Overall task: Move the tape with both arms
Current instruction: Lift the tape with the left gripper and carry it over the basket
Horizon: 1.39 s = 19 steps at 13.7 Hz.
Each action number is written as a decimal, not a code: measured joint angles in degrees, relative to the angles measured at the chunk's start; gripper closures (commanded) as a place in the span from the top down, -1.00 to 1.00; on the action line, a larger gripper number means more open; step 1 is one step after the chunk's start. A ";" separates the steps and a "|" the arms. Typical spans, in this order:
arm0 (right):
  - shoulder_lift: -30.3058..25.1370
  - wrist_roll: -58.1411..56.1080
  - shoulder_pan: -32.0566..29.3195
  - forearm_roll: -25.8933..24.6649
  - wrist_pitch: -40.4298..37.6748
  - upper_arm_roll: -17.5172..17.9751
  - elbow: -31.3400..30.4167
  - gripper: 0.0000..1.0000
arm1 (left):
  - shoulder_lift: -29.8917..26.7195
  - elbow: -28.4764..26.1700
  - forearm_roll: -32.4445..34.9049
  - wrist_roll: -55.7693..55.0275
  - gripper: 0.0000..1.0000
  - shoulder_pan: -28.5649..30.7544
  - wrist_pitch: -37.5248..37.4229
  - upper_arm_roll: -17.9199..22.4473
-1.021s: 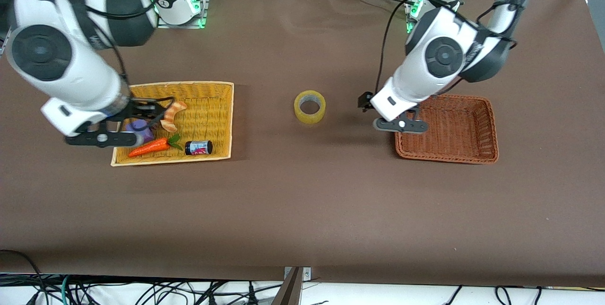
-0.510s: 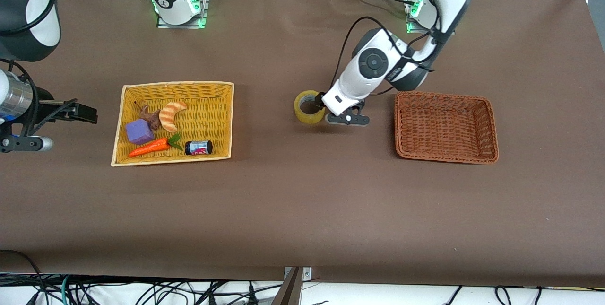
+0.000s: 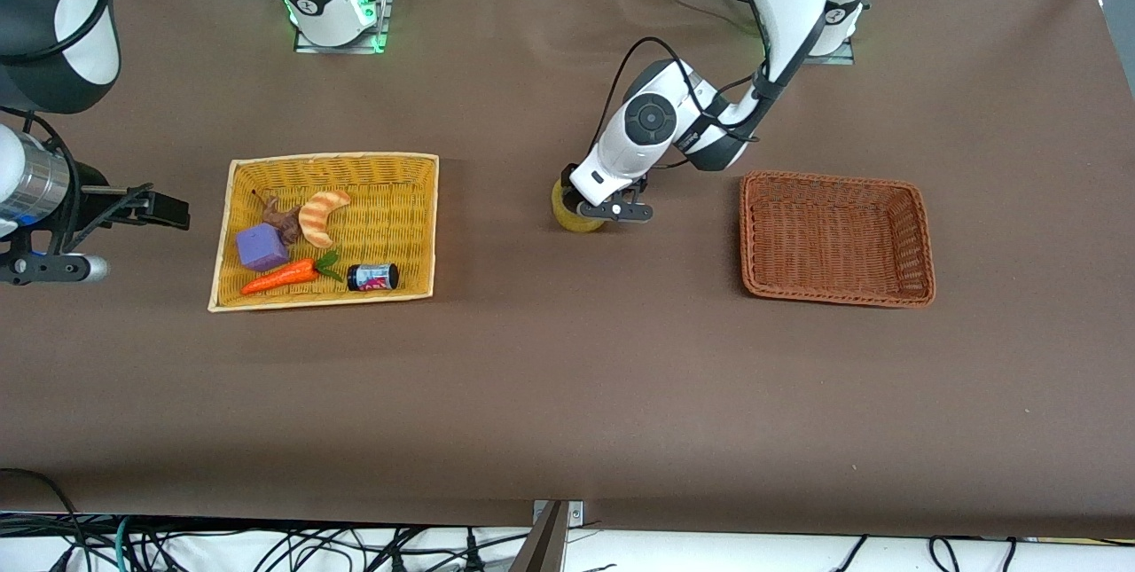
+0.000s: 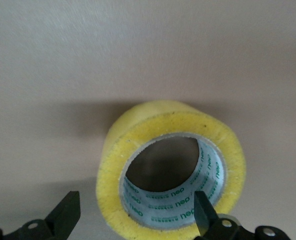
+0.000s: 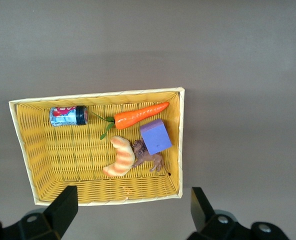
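Observation:
The tape [image 3: 568, 216] is a pale-yellow roll lying flat on the brown table between the two baskets, its hole facing up. My left gripper [image 3: 599, 205] is down on it and hides most of it in the front view. In the left wrist view the tape [image 4: 158, 125] fills the middle and the left gripper [image 4: 133, 220] is open. One finger [image 4: 65, 215] is outside the ring, the other [image 4: 204, 214] is at the hole's inner wall. My right gripper [image 3: 167, 210] is open and empty, up in the air beside the yellow basket [image 3: 417, 226].
The yellow basket [image 5: 174, 150] holds a striped croissant toy [image 3: 321, 214], a purple block [image 3: 260, 246], a carrot [image 3: 279, 276], a small can [image 3: 372, 276] and a brown figure [image 3: 282, 217]. An empty brown wicker basket [image 3: 922, 235] stands toward the left arm's end.
My left gripper moved from the brown basket's edge over to the tape and came down on it. My right gripper left the yellow basket and now holds still beside it.

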 measured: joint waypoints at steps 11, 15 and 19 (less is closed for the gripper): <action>-20.36 0.34 -15.92 0.40 6.90 12.89 -19.05 1.00 | -1.75 0.63 0.01 -0.06 -1.00 0.53 -2.88 3.50; -19.34 0.33 -15.92 0.35 6.29 13.30 -19.59 1.00 | -10.26 1.37 0.04 8.12 -1.00 9.58 -14.79 3.98; -19.13 0.23 -15.83 -2.52 5.84 15.46 -19.57 1.00 | -18.60 -2.24 0.05 27.72 -1.00 18.64 -21.03 8.00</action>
